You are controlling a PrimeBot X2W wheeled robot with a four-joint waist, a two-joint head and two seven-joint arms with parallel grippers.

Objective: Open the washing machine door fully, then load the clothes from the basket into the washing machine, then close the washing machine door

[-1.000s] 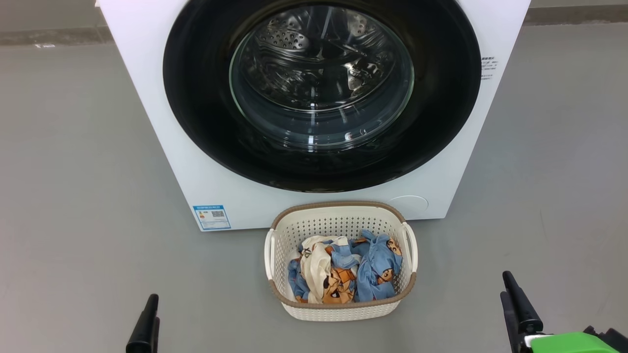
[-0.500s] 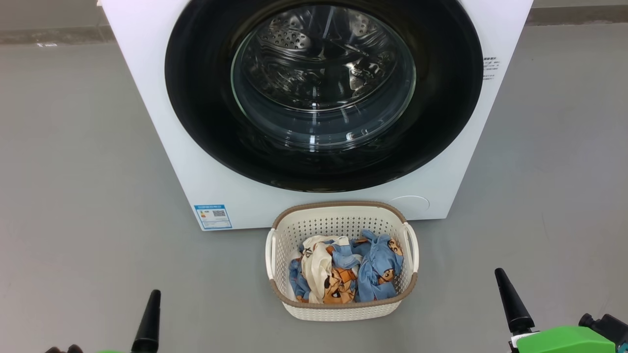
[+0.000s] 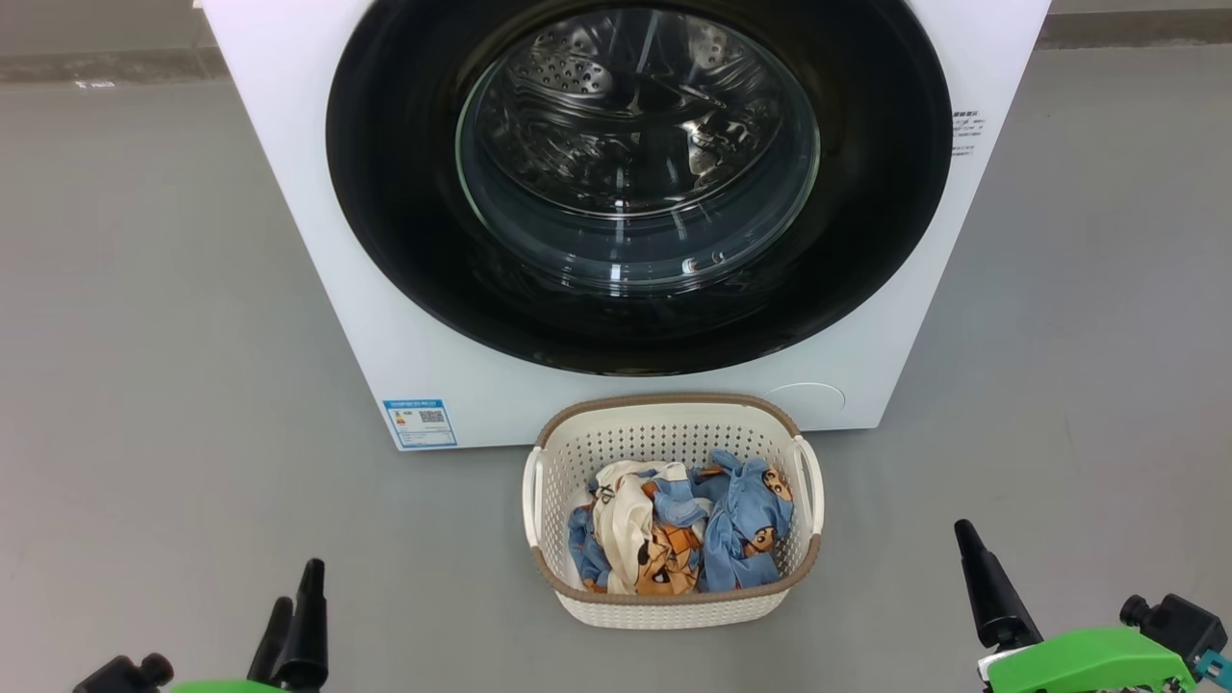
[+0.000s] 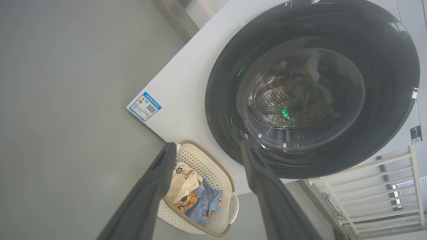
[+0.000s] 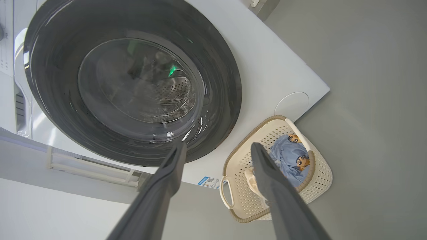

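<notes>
The white washing machine stands ahead of me, its door shut; the wide black rim rings a clear glass bowl with the steel drum behind it. On the floor just in front sits the cream basket, holding light blue and cream clothes. My left gripper hovers low at the lower left, open and empty, well short of the basket. One dark finger of my right gripper rises at the lower right. Both wrist views look up at the door between spread fingers; left gripper, right gripper.
Grey floor spreads to both sides of the machine. A blue label sticker and a round cover mark the machine's lower front. A white slatted frame stands beside the machine.
Both grippers have risen a little into the head view: the left now shows two fingertips, and the right finger has shifted left with more of its green wrist showing. Door and basket are unmoved.
</notes>
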